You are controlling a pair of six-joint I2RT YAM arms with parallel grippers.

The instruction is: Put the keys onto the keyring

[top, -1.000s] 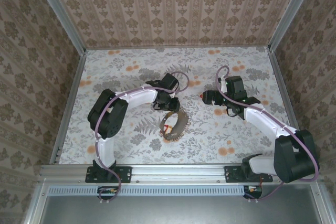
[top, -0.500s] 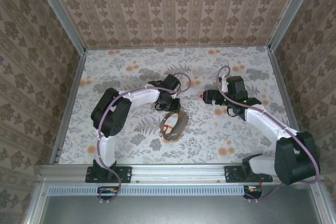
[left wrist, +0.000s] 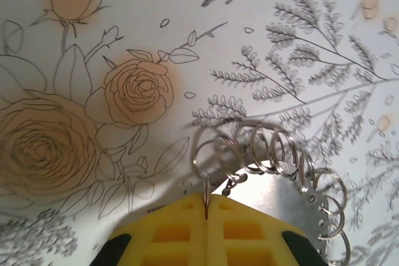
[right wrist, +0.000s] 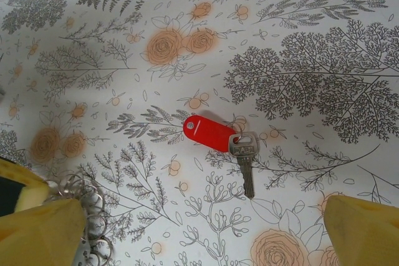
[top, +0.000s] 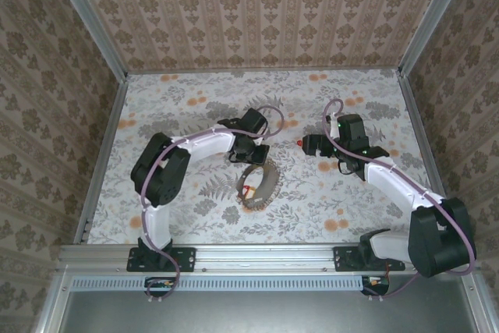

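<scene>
The keyring (top: 273, 182) is a brownish-grey loop standing on the table mid-scene. In the left wrist view it is a metal band (left wrist: 280, 185) edged with several silver split rings. My left gripper (left wrist: 206, 207) is shut on one of those rings (left wrist: 211, 154), just behind the loop (top: 249, 154). One key with a red tag (right wrist: 209, 133) and silver blade (right wrist: 246, 169) lies flat on the table, below and between my right gripper's (right wrist: 199, 235) open yellow fingertips (right wrist: 361, 228). From above, this key (top: 300, 143) sits just left of the right gripper (top: 310, 144). A second red key (top: 248, 190) shows inside the loop.
The table (top: 179, 107) has a flowered cover and is walled by patterned panels with metal posts (top: 105, 161). Purple-grey cables (top: 269, 115) arch over both wrists. The split rings (right wrist: 87, 210) lie close to the right gripper's left fingertip.
My left gripper has closed the last bit onto a split ring. The right arm and both keys have stayed where they were.
</scene>
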